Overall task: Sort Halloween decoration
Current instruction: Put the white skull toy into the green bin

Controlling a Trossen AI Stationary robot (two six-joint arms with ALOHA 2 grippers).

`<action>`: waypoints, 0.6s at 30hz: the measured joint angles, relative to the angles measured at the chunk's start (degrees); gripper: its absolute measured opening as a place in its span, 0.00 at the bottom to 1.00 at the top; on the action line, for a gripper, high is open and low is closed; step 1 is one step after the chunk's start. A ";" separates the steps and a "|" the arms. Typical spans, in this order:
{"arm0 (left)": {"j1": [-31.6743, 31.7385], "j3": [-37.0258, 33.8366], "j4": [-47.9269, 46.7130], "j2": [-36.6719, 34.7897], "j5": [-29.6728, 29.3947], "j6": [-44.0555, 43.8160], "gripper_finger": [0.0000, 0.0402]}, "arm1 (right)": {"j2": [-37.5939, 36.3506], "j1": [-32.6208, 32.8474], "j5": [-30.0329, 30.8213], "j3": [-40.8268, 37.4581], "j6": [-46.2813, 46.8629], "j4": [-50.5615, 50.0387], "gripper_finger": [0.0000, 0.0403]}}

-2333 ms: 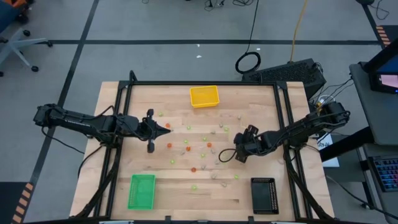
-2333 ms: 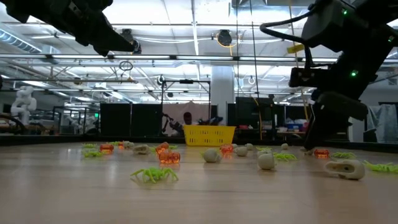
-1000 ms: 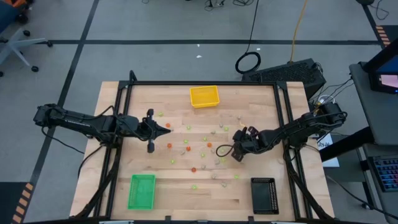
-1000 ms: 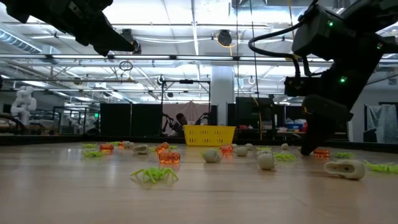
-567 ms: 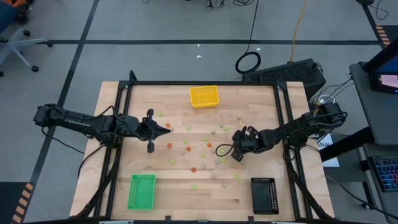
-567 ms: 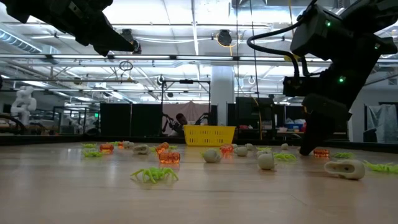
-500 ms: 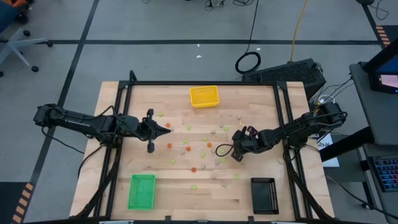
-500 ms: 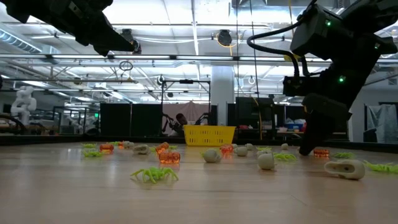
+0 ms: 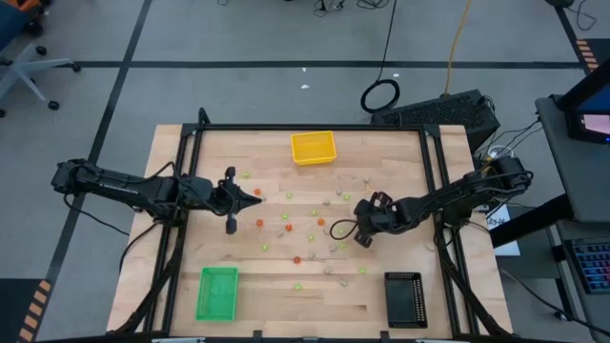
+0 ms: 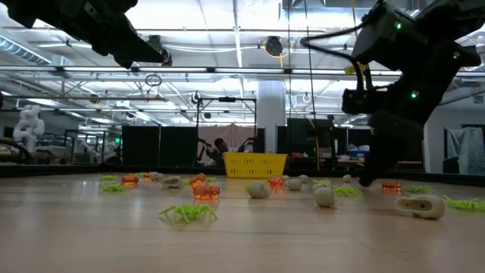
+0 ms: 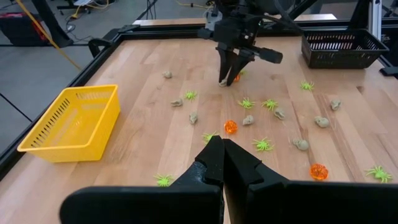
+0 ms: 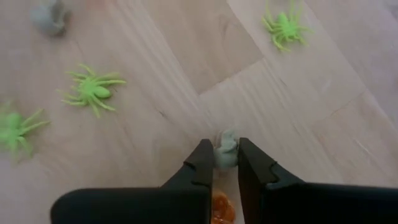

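Small Halloween decoration pieces lie scattered over the middle of the wooden table (image 9: 257,276): green spiders (image 12: 92,90), orange pumpkins (image 10: 206,191) and pale grey lumps (image 10: 419,205). My right gripper (image 12: 225,163) points steeply down right of centre, also seen in the high view (image 9: 362,217), and is shut on one pale grey piece (image 12: 226,148). An orange piece (image 12: 221,208) lies just behind its fingertips. My left gripper (image 11: 222,155) hangs shut and holds nothing, above the table's left-centre (image 9: 255,197). My right gripper pinches the pale grey piece by its two sides (image 12: 224,154) between the free ends of its two fingers. The fingers come from above, slanting down from the table's right. The piece sits at the table top; I cannot tell whether it is lifted.
A yellow tray (image 9: 314,148) stands at the far edge, a green tray (image 9: 217,292) near left and a black tray (image 9: 404,299) near right. Black frame rails (image 9: 187,191) run along the table's sides. Green spiders (image 12: 285,26) lie close around the right gripper.
My right gripper has stayed low over the same spot, tipped and rolled a little, and brought its fingers together on the pale grey piece. The scattered pieces lie where they were.
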 joint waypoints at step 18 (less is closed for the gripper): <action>-0.43 0.00 0.87 0.02 1.21 -3.61 0.00 | 1.87 11.15 5.40 0.15 -12.82 38.66 0.01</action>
